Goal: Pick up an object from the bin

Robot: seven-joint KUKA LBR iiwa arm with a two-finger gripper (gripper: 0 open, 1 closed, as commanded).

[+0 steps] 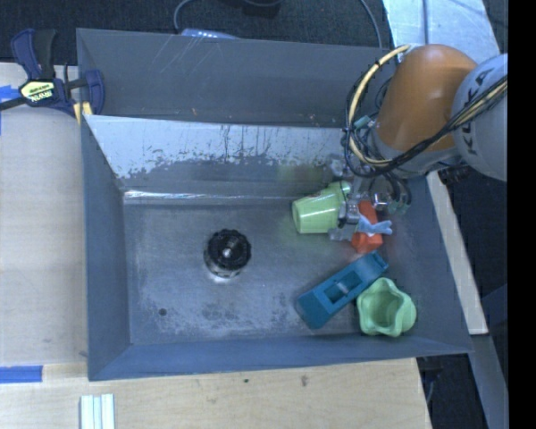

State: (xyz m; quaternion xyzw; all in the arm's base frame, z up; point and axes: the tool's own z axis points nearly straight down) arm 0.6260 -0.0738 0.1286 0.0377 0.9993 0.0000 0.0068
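My gripper (353,206) is low at the bin's right side, under the arm's orange cover. A light green cup (318,213) lies on its side right against the gripper's left. A small orange-red piece (369,228) sits just below and to the right of the gripper. Nearer the front lie a blue flat tool (339,290) set at a slant and a soft green lobed cup (386,307).
A black round knob-like thing (227,250) rests alone on the bin floor left of centre. The bin's sloped right wall is close beside the gripper. The arm and its cables hang over the back right corner.
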